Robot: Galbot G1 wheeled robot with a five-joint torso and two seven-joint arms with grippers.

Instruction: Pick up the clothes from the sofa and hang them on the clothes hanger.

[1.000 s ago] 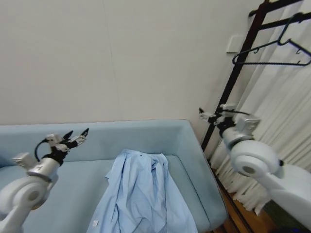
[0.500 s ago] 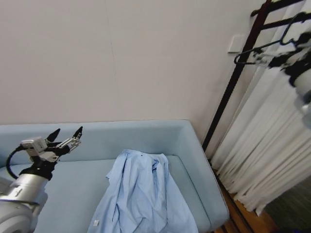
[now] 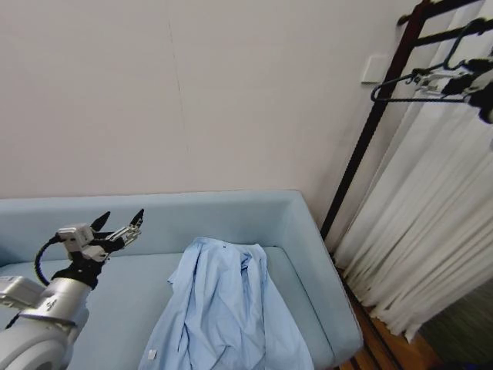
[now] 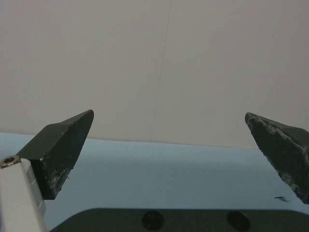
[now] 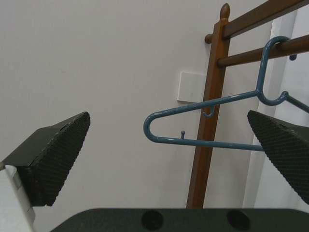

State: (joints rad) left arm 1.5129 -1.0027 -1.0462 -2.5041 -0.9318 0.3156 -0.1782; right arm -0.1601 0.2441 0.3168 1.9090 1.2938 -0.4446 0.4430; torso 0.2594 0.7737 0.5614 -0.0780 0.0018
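Currently left gripper (image 3: 122, 218) over the sofa (image 3: 308, 254) and right gripper (image 5: 168, 126) facing the hanger (image 5: 212, 143) hold jaws wide apart, empty

A plain off-white wall (image 3: 231, 92) fills the far side, with a thin vertical seam (image 3: 179, 116) left of centre and a white wall plate (image 3: 373, 69) high on the right. A light blue sofa (image 3: 254, 212) stands against it. At the sofa's right end rises a dark wooden clothes rack (image 3: 360, 158). Beyond the rack, pleated white curtains (image 3: 431, 223) fall to a wooden floor (image 3: 389, 348).
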